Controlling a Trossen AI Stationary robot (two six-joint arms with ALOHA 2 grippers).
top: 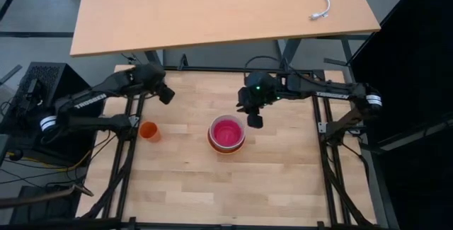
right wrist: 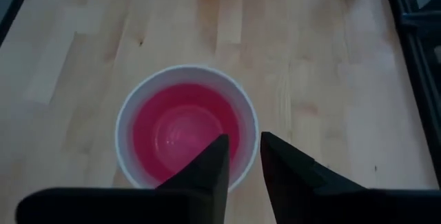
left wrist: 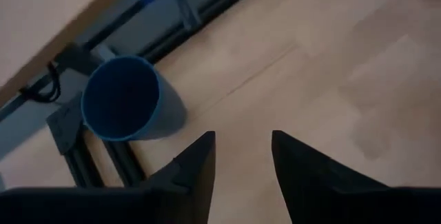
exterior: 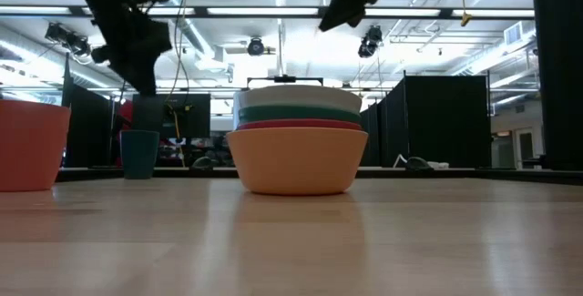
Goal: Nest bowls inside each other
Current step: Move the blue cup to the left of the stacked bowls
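Observation:
The bowls stand nested in one stack [top: 226, 134] at the table's middle. From the side the stack [exterior: 296, 141] shows a yellow-orange bowl on the table, then red-orange, teal and white rims. From above, a magenta-pink bowl [right wrist: 182, 131] lies inside the white rim. My right gripper [top: 254, 122] [right wrist: 242, 138] hangs above the stack's right rim, slightly open, with nothing between its fingers. My left gripper [top: 167, 94] [left wrist: 243, 136] is open and empty at the far left, raised above the table beside a small dark blue cup [left wrist: 127, 100].
A small orange cup [top: 148, 131] stands left of the stack. The blue cup [exterior: 138, 153] stands near the far left corner. A larger tan table [top: 212, 10] with a white cable [top: 320, 0] lies beyond the far edge. Bare wood [top: 233, 187] spreads toward the near edge.

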